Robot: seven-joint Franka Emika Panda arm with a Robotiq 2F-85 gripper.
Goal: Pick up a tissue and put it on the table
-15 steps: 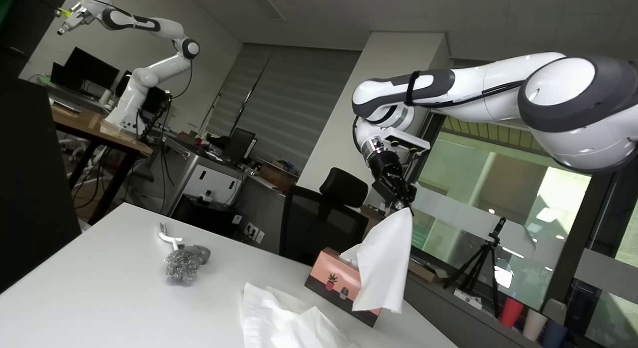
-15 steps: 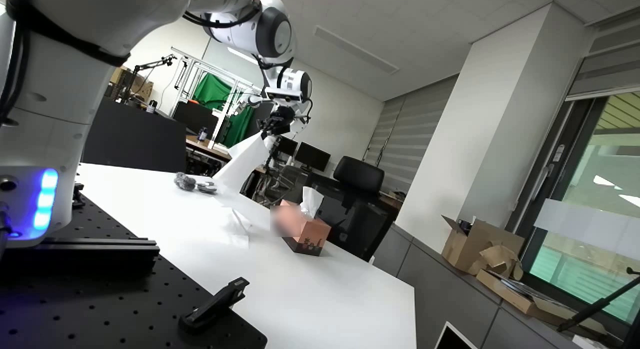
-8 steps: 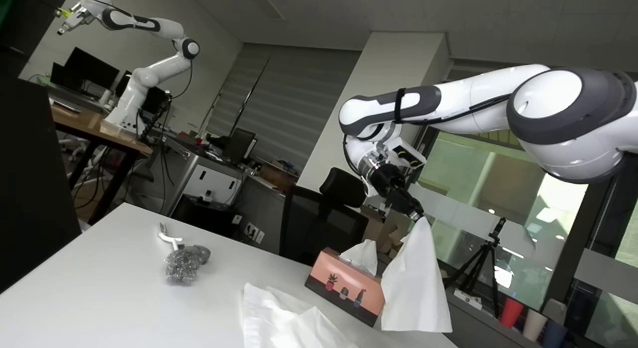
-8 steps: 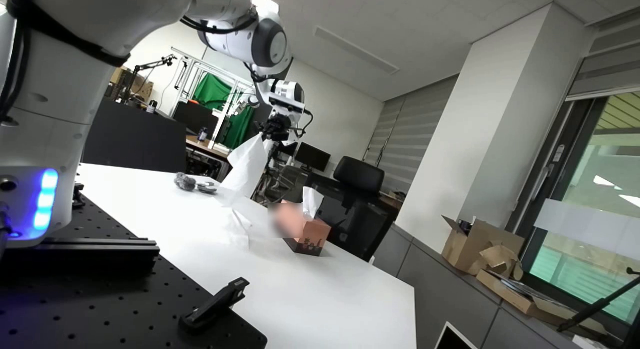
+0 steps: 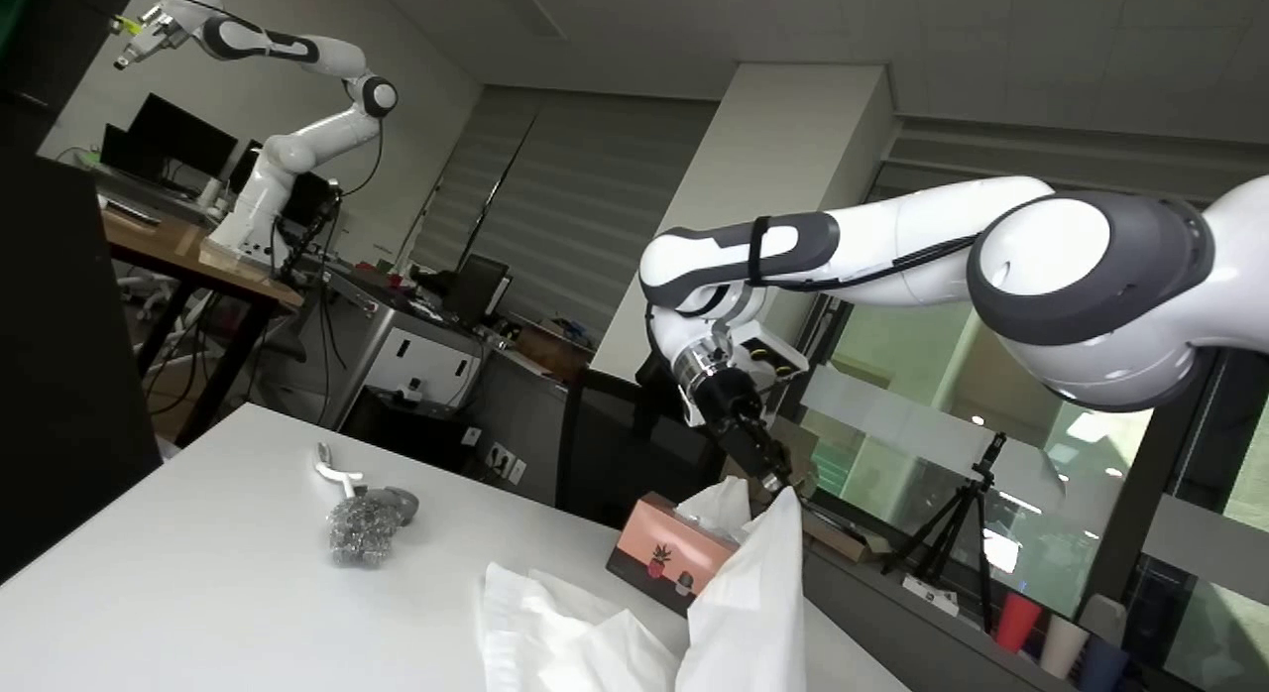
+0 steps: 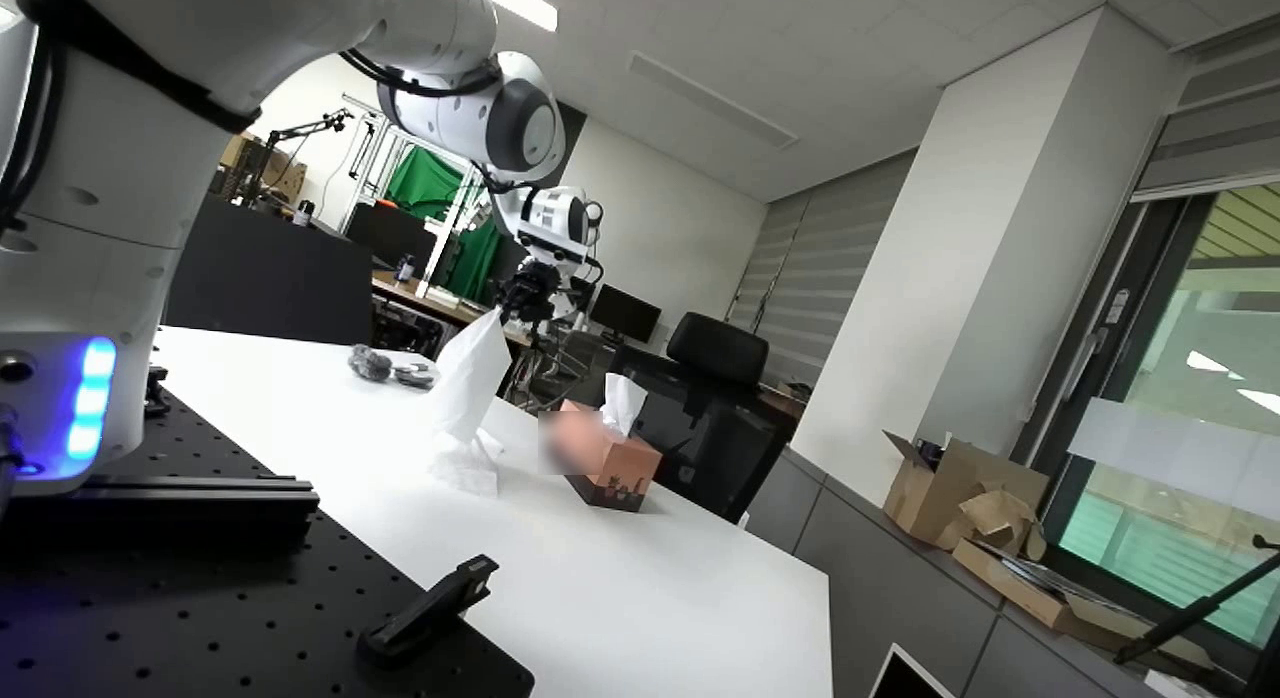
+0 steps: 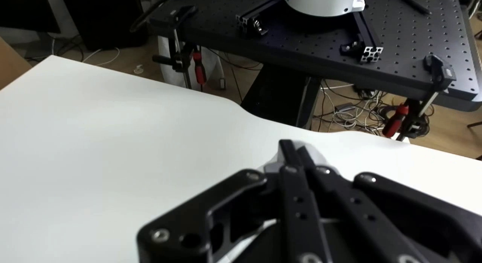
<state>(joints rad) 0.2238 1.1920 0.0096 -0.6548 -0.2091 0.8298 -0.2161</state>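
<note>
My gripper [image 5: 778, 482] is shut on a white tissue [image 5: 758, 593], which hangs below its fingertips. In the other outside picture, an exterior view, the gripper [image 6: 510, 311] holds the tissue [image 6: 472, 373] over the white table [image 6: 650, 598]. In the wrist view the fingers [image 7: 296, 152] are together, with a little tissue [image 7: 314, 153] behind them. A second tissue [image 5: 575, 637] lies crumpled on the table; the held one's lower end overlaps it in view, and I cannot tell whether they touch. A pink tissue box [image 5: 664, 553] has another tissue [image 5: 722, 506] sticking out.
A grey scouring ball with a handled item [image 5: 365, 528] lies on the table. A black chair [image 6: 715, 358] stands behind the table edge. A black perforated base plate [image 7: 406, 40] with clamps [image 6: 430, 613] borders the table.
The gripper lowers with the tissue toward the table and the lying tissue. The box and lying tissue have not moved.
</note>
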